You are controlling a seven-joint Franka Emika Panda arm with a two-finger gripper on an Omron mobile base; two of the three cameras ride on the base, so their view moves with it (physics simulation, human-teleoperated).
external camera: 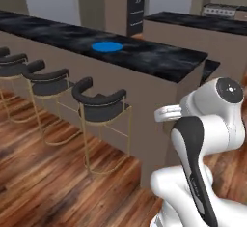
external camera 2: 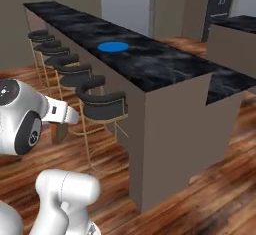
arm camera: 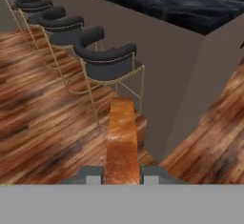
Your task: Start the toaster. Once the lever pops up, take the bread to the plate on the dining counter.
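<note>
While the bread (arm camera: 122, 139) is sitting edge-on between the two dark tips of the claw (arm camera: 123, 175), its orange-brown crust is facing the hand camera and running straight up the middle of that view, which suggests it is being gripped by its flat faces so that it can later be laid down flat. The claw is pinched narrow on the slice, holding it well above the wooden floor (arm camera: 38, 123) and higher than the black marble tabletop (external camera: 159, 57) of the dining counter. The blue plate (external camera: 107, 46) is lying flat on that tabletop, some way along from the counter's near end, and it is bare, so the delivery appears unfinished. Between the arm and the plate, the beige side panel (external camera 2: 170, 144) of the counter is standing as a wall, and a row of dark-cushioned stools (external camera 2: 102, 104) on thin gold legs is lining it. Judging from this, the slice is being carried above tabletop height during the approach and will not need raising over the tabletop's edge before it can be brought across to the plate.
</note>
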